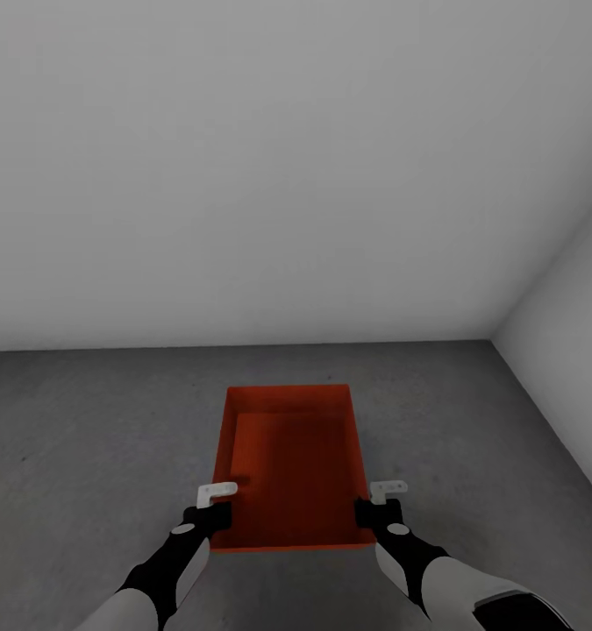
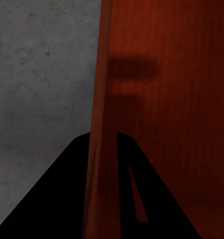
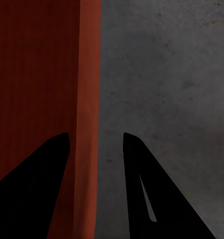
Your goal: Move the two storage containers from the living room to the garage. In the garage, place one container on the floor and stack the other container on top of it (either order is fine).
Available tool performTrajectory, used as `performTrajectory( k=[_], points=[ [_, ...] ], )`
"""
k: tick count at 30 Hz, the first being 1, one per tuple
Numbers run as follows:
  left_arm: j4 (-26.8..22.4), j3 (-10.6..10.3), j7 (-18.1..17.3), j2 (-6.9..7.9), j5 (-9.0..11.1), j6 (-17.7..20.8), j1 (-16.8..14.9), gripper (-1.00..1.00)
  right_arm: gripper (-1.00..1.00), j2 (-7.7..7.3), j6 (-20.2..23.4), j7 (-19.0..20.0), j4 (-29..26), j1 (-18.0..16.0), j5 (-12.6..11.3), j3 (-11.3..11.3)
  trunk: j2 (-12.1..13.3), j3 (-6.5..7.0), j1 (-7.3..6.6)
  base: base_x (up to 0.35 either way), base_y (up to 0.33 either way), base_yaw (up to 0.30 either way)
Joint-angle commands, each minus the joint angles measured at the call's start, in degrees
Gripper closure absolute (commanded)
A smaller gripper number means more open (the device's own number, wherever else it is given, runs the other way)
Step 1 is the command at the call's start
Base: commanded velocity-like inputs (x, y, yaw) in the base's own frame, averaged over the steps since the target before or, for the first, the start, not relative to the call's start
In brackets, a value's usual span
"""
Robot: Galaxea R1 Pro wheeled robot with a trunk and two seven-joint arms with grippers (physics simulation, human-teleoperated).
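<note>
Storage container point(image 1: 291, 464): one. Hands: two, left hand point(image 1: 210, 513) and right hand point(image 1: 374, 508). Walls: two.

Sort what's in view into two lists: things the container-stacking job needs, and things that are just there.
Job:
- storage container, orange-red, open top
- concrete floor
- left end effector, fingers straddling the container's left wall
- right end effector, fingers either side of the right wall, a gap showing on its outer side

Just there:
- white back wall
- white side wall
</note>
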Motion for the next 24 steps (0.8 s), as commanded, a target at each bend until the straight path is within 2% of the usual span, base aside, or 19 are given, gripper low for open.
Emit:
performTrajectory(
  k=[1,24],
  points=[
    [-0.38,1.23,3.85,-0.07,0.80,0.35,-0.03,1.00,1.00,0.30,-0.04,-0.04,0.11,0.01,-0.39,-2.43,-0.45,-0.23,0.23,0.000,0.000,0.000],
    [-0.47,1.23,3.84,-0.05,0.80,0.29,-0.03,1.00,1.00,0.46,0.09,-0.09,0.11,0.01,-0.39,-2.41,-9.68,-4.36,5.28,0.000,0.000,0.000]
  ],
)
